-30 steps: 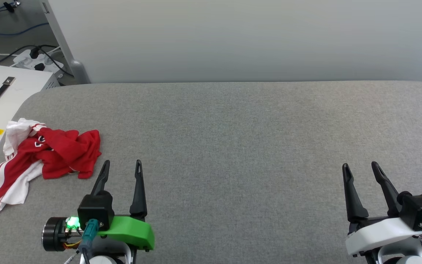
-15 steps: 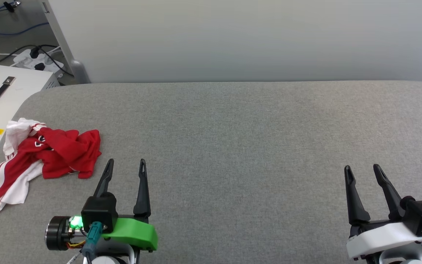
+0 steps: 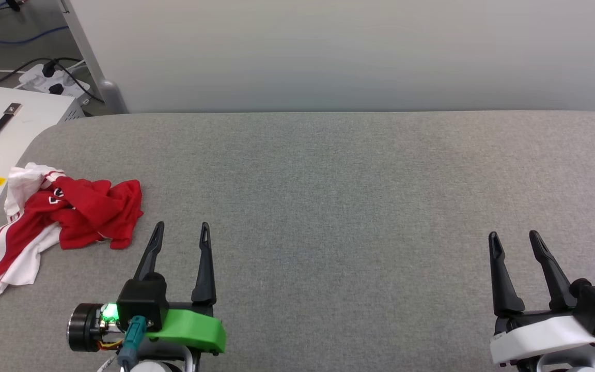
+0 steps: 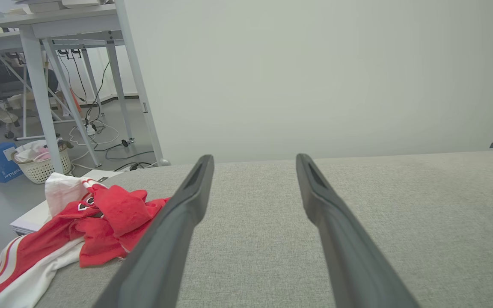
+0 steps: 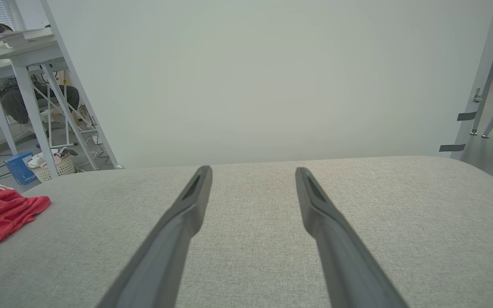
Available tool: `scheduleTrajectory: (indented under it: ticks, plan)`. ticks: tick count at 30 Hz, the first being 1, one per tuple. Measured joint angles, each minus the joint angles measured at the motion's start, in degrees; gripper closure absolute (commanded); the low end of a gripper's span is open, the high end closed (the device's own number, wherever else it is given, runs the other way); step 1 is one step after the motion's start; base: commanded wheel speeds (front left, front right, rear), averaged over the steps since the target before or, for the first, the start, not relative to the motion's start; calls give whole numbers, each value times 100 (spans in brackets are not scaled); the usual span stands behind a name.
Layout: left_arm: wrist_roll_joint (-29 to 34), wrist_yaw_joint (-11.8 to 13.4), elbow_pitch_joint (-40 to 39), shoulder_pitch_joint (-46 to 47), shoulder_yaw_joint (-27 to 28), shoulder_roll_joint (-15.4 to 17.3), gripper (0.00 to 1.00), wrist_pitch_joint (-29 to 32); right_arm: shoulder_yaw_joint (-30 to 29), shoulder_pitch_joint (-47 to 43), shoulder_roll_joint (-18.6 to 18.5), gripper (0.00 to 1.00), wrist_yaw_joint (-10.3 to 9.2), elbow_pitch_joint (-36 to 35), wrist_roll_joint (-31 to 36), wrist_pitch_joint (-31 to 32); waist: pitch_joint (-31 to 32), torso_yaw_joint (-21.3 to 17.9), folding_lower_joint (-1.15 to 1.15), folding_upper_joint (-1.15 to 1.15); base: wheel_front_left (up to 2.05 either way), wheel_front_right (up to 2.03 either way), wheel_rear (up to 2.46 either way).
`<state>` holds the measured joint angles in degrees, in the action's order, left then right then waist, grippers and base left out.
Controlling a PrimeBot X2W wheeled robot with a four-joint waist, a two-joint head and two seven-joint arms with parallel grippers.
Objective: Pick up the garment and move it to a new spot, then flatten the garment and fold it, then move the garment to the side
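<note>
Grabbing comes first: left pincer (image 3: 182, 224) and right pincer (image 3: 513, 233) gape empty, so left must reach the crumpled garment (image 3: 88, 213).

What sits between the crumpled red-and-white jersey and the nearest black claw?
Nothing. The head view shows only bare grey fabric tabletop between the crumpled red-and-white jersey and the black-fingered left gripper.

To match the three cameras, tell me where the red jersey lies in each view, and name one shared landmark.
Head view: jersey far left on the table, left of the left gripper.
Left wrist view: jersey lower left, beside the fingers.
Right wrist view: jersey at the left edge, partly cut off.
Shared landmark: table's far edge against the pale wall.
</note>
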<state>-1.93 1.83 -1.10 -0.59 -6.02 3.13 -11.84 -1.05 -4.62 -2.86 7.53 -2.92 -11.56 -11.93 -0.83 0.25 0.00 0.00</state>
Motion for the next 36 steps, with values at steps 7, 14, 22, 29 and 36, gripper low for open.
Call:
scheduleTrajectory:
  ticks: [7,14,22,29,36]
  plan:
    - [0,0,20,0,-41,0,0,-83,-1,-34,0,0,0,3,-68,-82,-12,-5,0,0,0,0,0]
    - [-8,0,84,0,-105,-1,0,-230,0,-116,0,0,0,33,-162,-199,-9,13,0,0,0,0,0]
    - [-20,0,112,-4,-132,-2,0,-282,7,-165,0,0,0,44,-227,-255,12,22,0,0,0,0,0]
    - [-44,1,152,-8,-142,-2,0,-282,21,-203,0,0,0,60,-227,-255,20,34,0,0,0,0,0]
    - [-58,44,182,-8,-144,-2,0,-282,25,-204,0,0,0,64,-227,-255,10,58,0,0,0,0,0]
